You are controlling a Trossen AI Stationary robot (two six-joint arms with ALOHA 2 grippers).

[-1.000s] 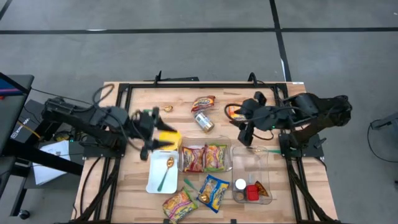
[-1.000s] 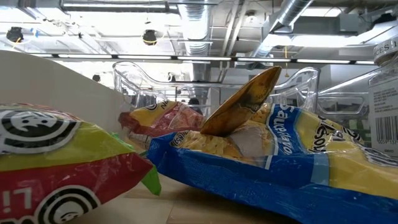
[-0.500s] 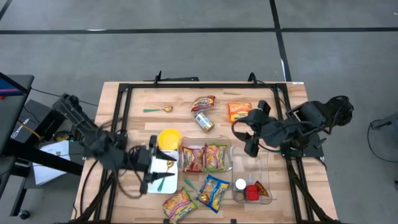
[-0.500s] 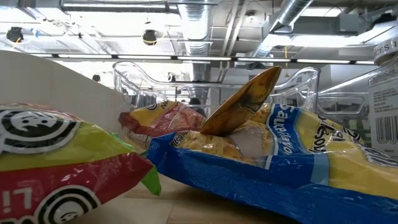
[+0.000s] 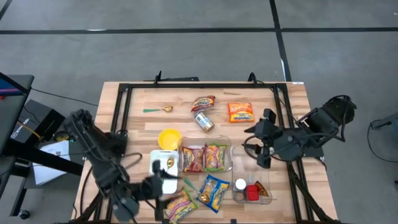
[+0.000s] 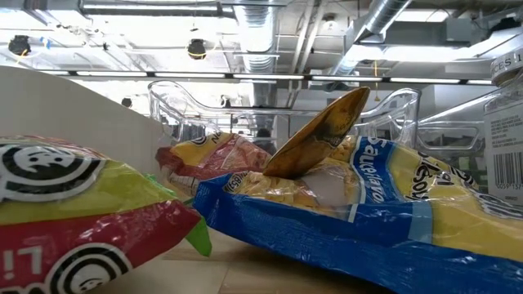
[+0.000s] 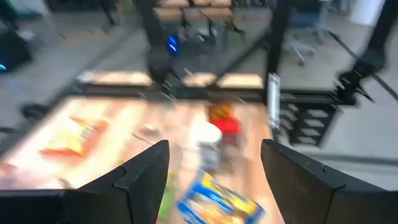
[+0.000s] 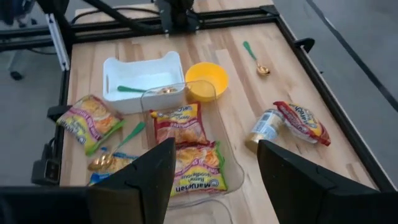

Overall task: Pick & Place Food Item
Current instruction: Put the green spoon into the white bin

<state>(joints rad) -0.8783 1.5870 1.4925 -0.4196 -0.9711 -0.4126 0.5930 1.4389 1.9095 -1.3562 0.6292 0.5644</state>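
My left gripper [image 5: 161,185] is open and empty, high over the table's near left part, beside the white tray [image 5: 155,157]; its wrist view [image 7: 214,144] is blurred. My right gripper [image 5: 260,148] is open and empty above the table's right part, near the clear bin [image 5: 252,163]; it also shows in its wrist view [image 8: 216,144]. An orange packet [image 5: 240,112] lies flat on the far right of the table. A red packet [image 5: 203,102] and a can [image 5: 204,121] lie near the far middle. Two noodle packs [image 5: 204,158] lie in a clear container.
A yellow bowl [image 5: 169,137] stands by the tray, which holds a spoon [image 5: 166,167]. Another spoon [image 5: 158,109] lies far left. A blue-yellow packet [image 5: 213,191] and a yellow-pink packet [image 5: 179,204] lie near the front edge. The clear bin holds small jars [image 5: 247,188].
My left gripper has swung from beside the yellow bowl toward the table's near edge, past the white tray. My right gripper has drawn back from over the orange packet toward the near right, and the packet now lies uncovered.
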